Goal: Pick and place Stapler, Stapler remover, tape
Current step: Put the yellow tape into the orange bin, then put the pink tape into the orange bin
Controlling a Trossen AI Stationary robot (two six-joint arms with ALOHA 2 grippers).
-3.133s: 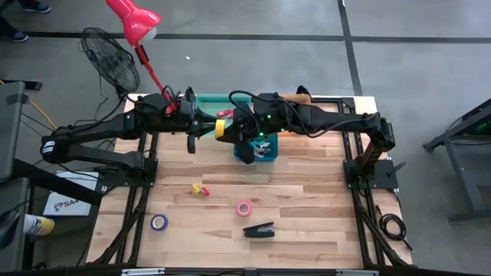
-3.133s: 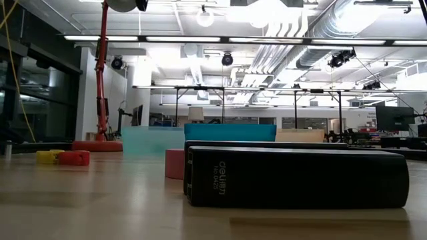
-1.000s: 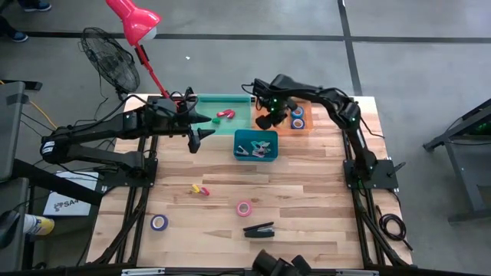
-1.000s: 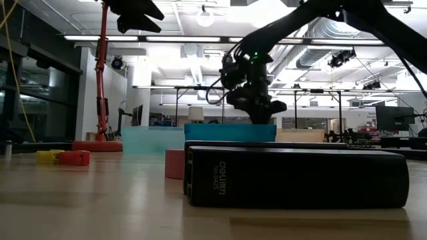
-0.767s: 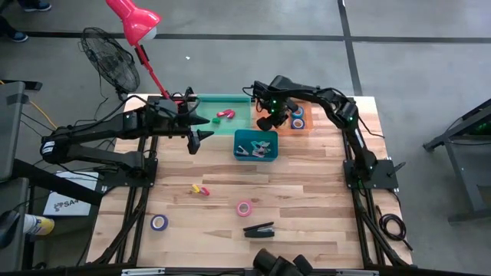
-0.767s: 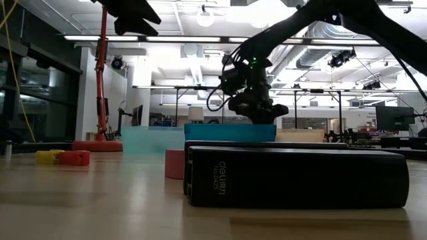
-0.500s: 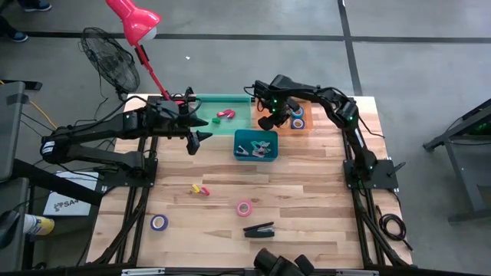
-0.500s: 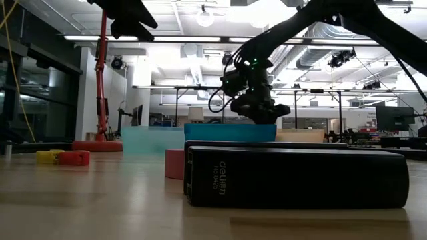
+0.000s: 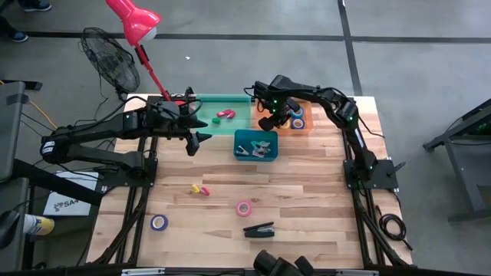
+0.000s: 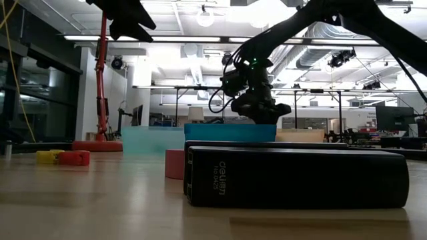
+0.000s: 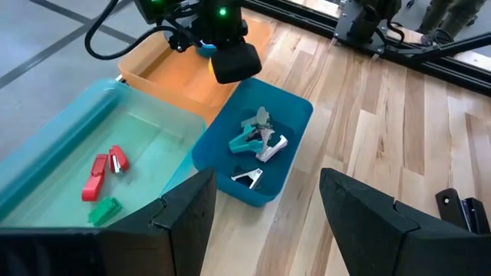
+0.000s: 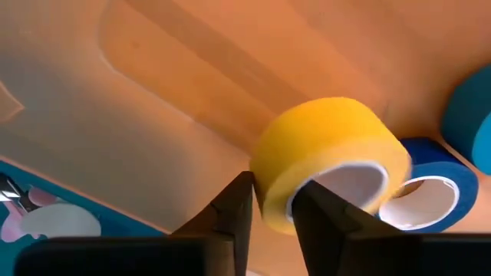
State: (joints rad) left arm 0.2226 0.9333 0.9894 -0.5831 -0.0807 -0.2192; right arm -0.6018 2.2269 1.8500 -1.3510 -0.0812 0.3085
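Right gripper (image 9: 270,120) is over the orange tray (image 9: 305,127), at 1 o'clock on the table (image 9: 307,199) seen from above. Its fingers (image 12: 232,211) are a narrow gap apart. The yellow tape roll (image 12: 326,157) is right at the tips, with its rim at the gap. Can't tell if they're touching it. The roll is tilted and leans on a blue roll (image 12: 426,180), with a teal roll (image 12: 469,123) at 2 o'clock from that. That makes 3 rolls in the orange tray. Left gripper (image 11: 267,195) is at 10 o'clock on the table, fingers wide apart with nothing in them, hovering just beside the teal tray (image 9: 207,101). Loose on the wood: 1 stapler (image 9: 259,229) at 6 o'clock, 1 pink roll (image 9: 244,208) near it at its 11 o'clock, 1 purple roll (image 9: 159,222) at 8 o'clock, and 1 small yellow-and-red piece (image 9: 199,189) at 9 o'clock. All are well apart from both grippers. The teal tray holds 2 red bits (image 11: 100,172) and 1 green one (image 11: 105,209). The blue bin (image 11: 295,111) holds a tangle of staple removers (image 11: 257,142), roughly 3, exact count unclear. 3 containers in total.
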